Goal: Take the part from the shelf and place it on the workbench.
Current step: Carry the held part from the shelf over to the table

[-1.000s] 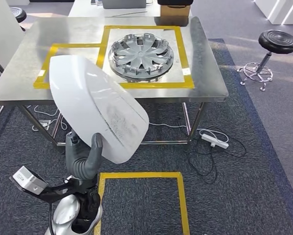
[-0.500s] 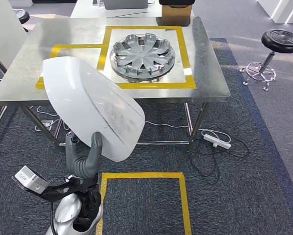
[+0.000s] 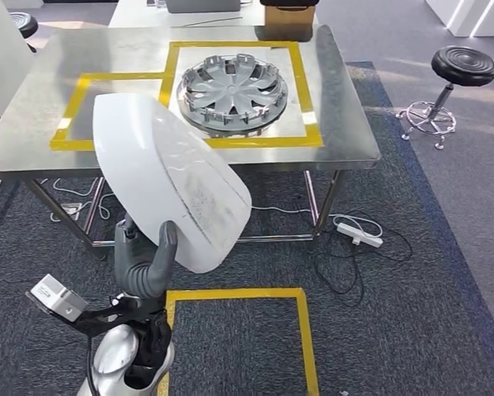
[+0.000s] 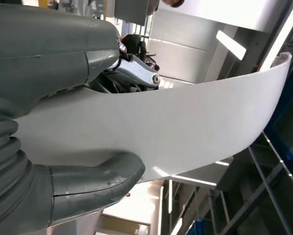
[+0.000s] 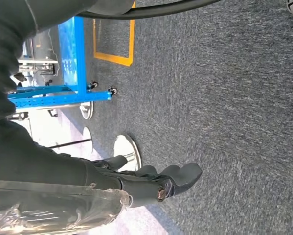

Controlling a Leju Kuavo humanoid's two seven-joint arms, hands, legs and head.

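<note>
The view has swung a touch and the workbench (image 3: 39,124) sits about as far off as before; you're nearly there: left hand (image 3: 146,262) grips the white part (image 3: 169,190) at centre-left, short of the taped outline. Right hand (image 5: 152,181) hangs empty, fingers loosely extended.

Bare steel inside the taped outline (image 3: 82,91) at the tabletop (image 3: 39,82) left end; hubcap (image 3: 232,89) filling the right square.

Hubcap (image 3: 232,92) on steel workbench (image 3: 350,132)

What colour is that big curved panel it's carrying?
White panel, scuffed grey in places; clearest in the head view.
</note>
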